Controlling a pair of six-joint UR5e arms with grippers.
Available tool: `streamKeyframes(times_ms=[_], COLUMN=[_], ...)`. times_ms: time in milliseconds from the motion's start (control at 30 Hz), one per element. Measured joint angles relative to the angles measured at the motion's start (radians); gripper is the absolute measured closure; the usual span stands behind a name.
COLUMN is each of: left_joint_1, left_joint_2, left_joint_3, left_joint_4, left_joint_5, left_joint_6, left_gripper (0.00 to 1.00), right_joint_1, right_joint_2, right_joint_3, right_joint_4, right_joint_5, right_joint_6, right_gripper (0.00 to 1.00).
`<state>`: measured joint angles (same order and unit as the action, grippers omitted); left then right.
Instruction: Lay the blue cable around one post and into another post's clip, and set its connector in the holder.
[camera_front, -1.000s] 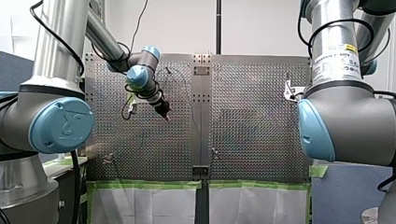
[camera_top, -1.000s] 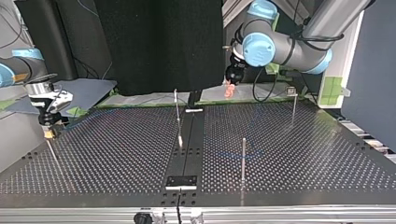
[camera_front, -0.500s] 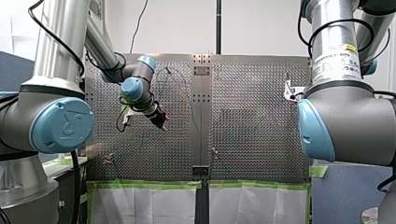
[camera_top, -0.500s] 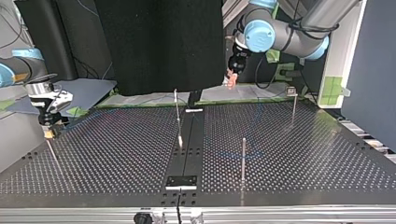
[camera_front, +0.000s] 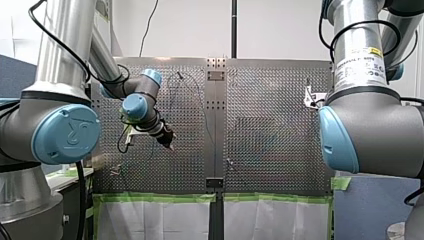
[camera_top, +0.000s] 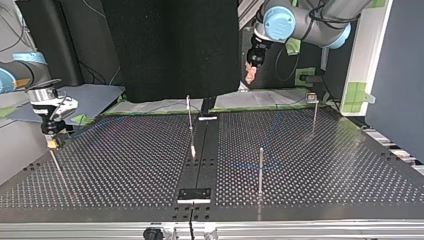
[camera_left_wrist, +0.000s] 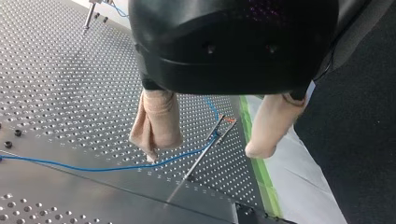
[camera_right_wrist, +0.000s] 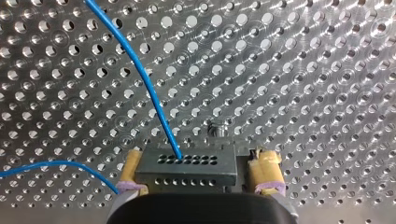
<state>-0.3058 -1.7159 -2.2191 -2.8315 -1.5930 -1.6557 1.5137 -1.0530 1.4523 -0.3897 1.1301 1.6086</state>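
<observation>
The blue cable (camera_left_wrist: 116, 166) lies on the perforated table and passes a thin post with a clip (camera_left_wrist: 219, 130), seen below my left gripper (camera_left_wrist: 203, 154). That gripper is open, its beige pads wide apart and empty, well above the table (camera_top: 249, 76) (camera_front: 169, 142). In the right wrist view the cable (camera_right_wrist: 149, 93) runs into a dark connector (camera_right_wrist: 184, 167) that sits between the yellow pads of my right gripper (camera_right_wrist: 198, 179). The pads press against both sides of it, so this gripper is closed. It hangs at the top view's left edge (camera_top: 52, 141).
Four thin posts stand on the table in the top view: one near the middle (camera_top: 189, 120), one nearer the camera (camera_top: 260, 170), one at the back right (camera_top: 314, 112), one at the left under my right gripper. A black strip (camera_top: 200, 165) runs down the table's middle. Green tape edges the table (camera_front: 160, 198).
My left gripper has lifted up and away from the table in the top view, drifting down-left in the front view. My right arm has not moved.
</observation>
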Motion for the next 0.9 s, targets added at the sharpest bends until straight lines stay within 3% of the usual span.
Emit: streamKeyframes(times_ms=[767,900], left_joint_1=[-0.005,-0.006], left_joint_2=[0.0,0.0], left_joint_3=[-0.221,-0.237], left_joint_4=[0.223,0.262], left_joint_5=[-0.008,-0.009], left_joint_6=[-0.001,-0.005], left_gripper=[0.0,0.0], right_joint_1=[0.0,0.0], right_joint_2=[0.0,0.0], right_joint_3=[0.0,0.0], right_joint_4=[0.0,0.0], right_joint_5=[0.0,0.0], right_joint_6=[0.0,0.0], right_gripper=[0.0,0.0])
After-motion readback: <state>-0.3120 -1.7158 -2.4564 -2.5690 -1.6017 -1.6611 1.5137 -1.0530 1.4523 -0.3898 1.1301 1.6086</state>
